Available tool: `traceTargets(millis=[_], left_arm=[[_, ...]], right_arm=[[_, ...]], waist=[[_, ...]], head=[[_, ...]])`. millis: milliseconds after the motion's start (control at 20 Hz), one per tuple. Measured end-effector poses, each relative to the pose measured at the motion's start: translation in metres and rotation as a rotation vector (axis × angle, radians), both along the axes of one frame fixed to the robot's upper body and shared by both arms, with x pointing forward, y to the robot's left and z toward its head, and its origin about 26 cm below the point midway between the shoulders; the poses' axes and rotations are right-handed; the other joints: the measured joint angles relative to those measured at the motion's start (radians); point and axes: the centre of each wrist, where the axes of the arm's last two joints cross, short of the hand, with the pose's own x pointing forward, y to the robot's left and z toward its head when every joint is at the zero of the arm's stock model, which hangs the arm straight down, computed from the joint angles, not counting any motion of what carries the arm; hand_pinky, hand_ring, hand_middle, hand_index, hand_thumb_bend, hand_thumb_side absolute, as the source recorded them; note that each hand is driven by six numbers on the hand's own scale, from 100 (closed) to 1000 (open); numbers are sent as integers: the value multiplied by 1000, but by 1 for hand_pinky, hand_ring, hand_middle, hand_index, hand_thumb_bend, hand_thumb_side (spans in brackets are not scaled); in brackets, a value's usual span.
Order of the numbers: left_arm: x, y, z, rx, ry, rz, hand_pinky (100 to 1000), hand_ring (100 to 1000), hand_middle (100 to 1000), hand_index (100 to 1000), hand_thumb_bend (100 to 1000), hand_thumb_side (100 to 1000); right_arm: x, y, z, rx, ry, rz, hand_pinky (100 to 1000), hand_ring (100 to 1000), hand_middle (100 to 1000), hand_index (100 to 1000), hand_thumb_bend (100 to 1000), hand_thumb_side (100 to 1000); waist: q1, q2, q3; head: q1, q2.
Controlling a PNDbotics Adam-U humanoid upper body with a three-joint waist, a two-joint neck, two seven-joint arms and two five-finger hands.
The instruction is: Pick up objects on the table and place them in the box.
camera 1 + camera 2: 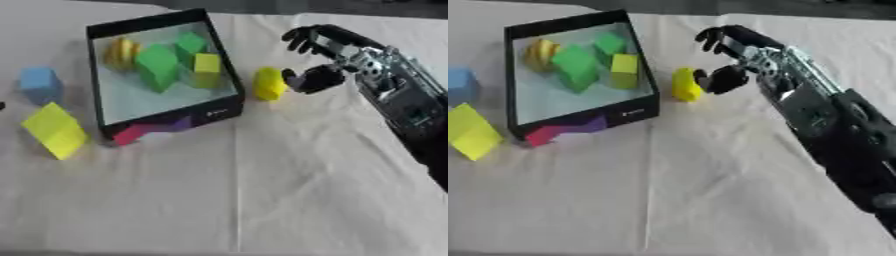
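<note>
A black-rimmed box (166,112) sits at the upper left and holds a yellow round piece (121,51), two green blocks (157,66) and a small yellow-green block (207,63). A yellow ball lies on the cloth just right of the box. My right hand (322,55) hovers right beside that ball, fingers spread and loosely bent, thumb tip close to the ball, nothing held. A blue cube (39,82) and a large yellow block (56,130) lie left of the box. A red and a purple piece (131,134) peek out under the box's front edge. The left hand is out of sight.
A white cloth (262,190) covers the table, with a fold line running down the middle. My right forearm (833,125) crosses the right side of the views.
</note>
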Motion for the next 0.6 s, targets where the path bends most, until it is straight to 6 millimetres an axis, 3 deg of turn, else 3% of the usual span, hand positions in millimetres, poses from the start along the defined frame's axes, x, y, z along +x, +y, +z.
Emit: traceTargets(millis=[300, 500, 600], left_arm=[[0, 0, 0, 0, 1, -1, 739, 789, 745, 795, 100, 811], [0, 0, 0, 2, 4, -5, 740, 790, 743, 795, 100, 813], [0, 0, 0, 3, 4, -6, 740, 791, 742, 795, 100, 814]], right_arm=[[8, 6, -11, -2, 21, -6, 881, 863, 807, 935, 247, 252], [16, 4, -21, -33, 30, -22, 898, 867, 807, 937, 361, 125], [19, 2, -27, -53, 34, -27, 905, 872, 811, 939, 372, 128]], waist=[[0, 0, 2], [0, 0, 4], [0, 0, 6]], head=[[-9, 0], [-13, -1], [-14, -1]])
